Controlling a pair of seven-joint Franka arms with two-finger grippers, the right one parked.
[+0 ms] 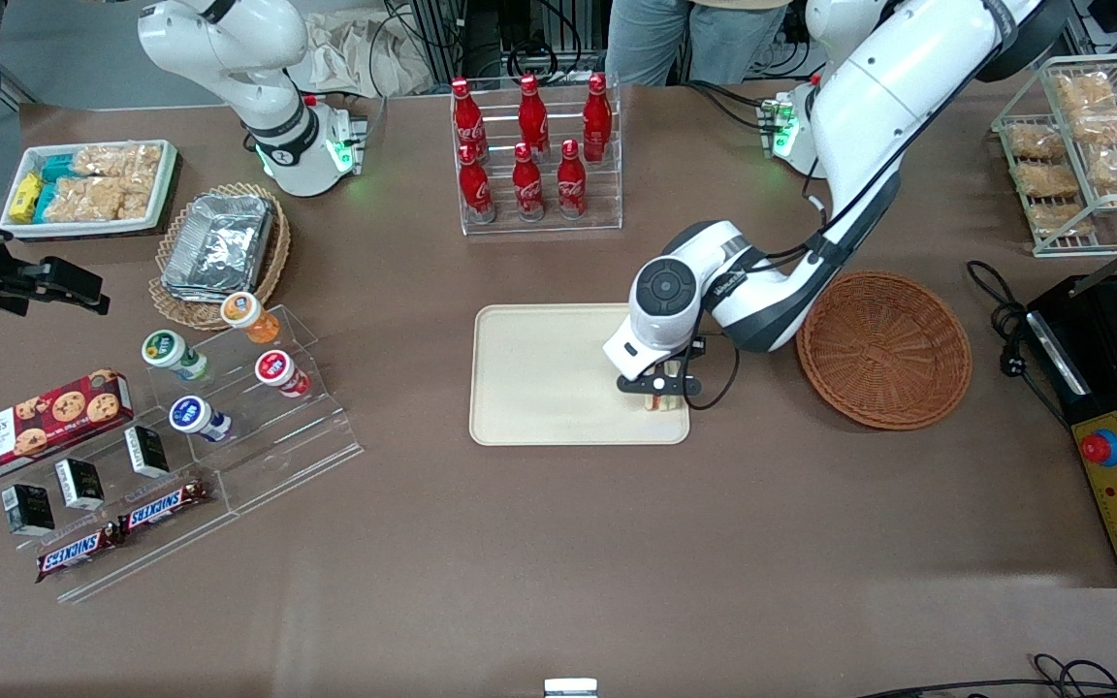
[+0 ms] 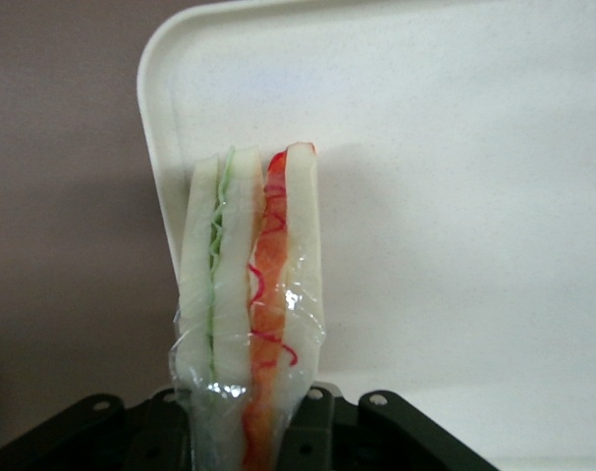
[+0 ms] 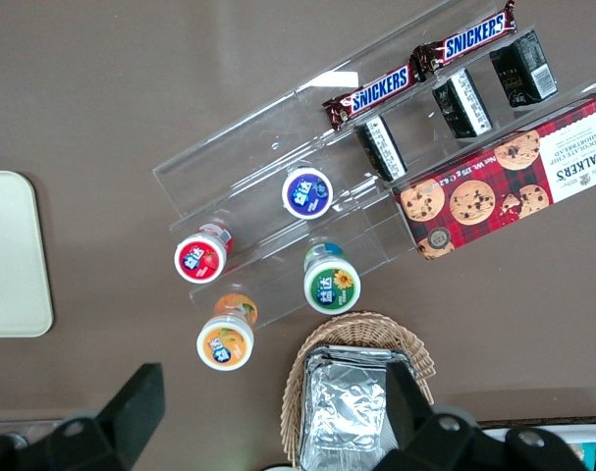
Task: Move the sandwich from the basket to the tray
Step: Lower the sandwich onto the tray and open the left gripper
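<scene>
While the front view shows the gripper (image 1: pixel 658 387) low over the tray (image 1: pixel 539 373) corner nearest the basket (image 1: pixel 883 347), the sandwich (image 1: pixel 657 399) barely peeks out. Left wrist view: jaws clenched on the wrapped sandwich (image 2: pixel 250 294), close to the tray (image 2: pixel 455 147) rim. Risk: released here, it may tip onto the rim or slide off.

Six cola bottles (image 1: pixel 531 155), four yogurt cups (image 1: pixel 219 364).
</scene>
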